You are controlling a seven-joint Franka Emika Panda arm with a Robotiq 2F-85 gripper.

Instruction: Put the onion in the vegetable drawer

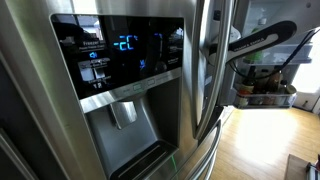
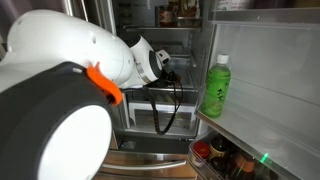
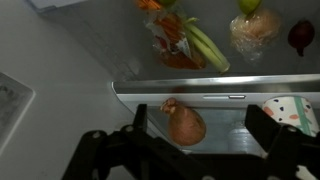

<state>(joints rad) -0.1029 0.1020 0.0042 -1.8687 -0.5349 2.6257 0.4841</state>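
Note:
In the wrist view a brown onion [image 3: 185, 124] lies on the glass shelf of the open fridge, above the vegetable drawer. My gripper [image 3: 203, 112] is open, its two dark fingers spread wide to either side of the onion in the picture. The onion is not held. In an exterior view my arm [image 1: 262, 42] reaches past the door into the fridge. In the other exterior view the white arm [image 2: 140, 62] fills the foreground, the gripper is partly visible and the onion is hidden.
Carrots and celery [image 3: 185, 40], a bagged vegetable [image 3: 254, 30] and a dark red item [image 3: 301, 36] lie in the drawer. A patterned white item [image 3: 285, 112] stands on the shelf with the onion. A green bottle [image 2: 216, 88] and jars [image 2: 215, 158] stand in the door shelves. The dispenser door [image 1: 125, 70] is close by.

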